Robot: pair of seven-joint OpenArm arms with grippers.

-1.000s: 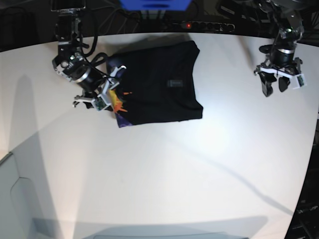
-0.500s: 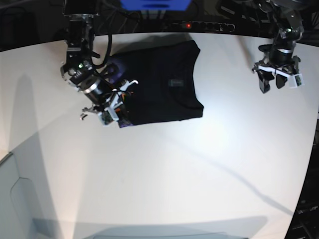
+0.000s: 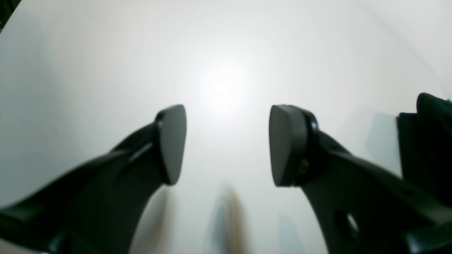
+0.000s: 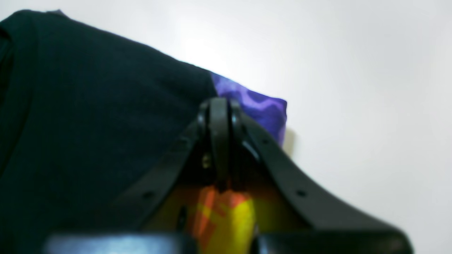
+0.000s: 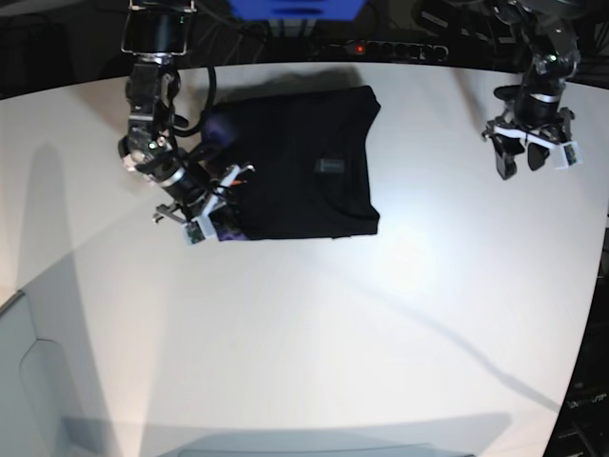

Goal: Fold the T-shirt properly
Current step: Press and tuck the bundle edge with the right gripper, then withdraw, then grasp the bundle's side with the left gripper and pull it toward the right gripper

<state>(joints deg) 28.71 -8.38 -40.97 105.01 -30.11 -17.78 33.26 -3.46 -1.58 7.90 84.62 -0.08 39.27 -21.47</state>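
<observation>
While the right gripper [image 5: 217, 211] sits at the shirt's [image 5: 300, 162] near-left corner, its fingers [image 4: 219, 141] pressed together on the printed fabric, the shirt lies folded on the table [image 5: 304, 324] at the far centre. Left gripper [image 5: 525, 164] hangs spread and empty, well right of it.

1. The T-shirt [image 5: 304, 162] is black, with a small grey label [image 5: 329, 168] at centre frame.
2. Its print [image 4: 254, 106] shows wavy purple-blue at centre right, orange and yellow at the bottom.
3. The table [image 5: 333, 333] is white.
4. Both grippers' fingers [image 3: 173, 141] are black.
</observation>
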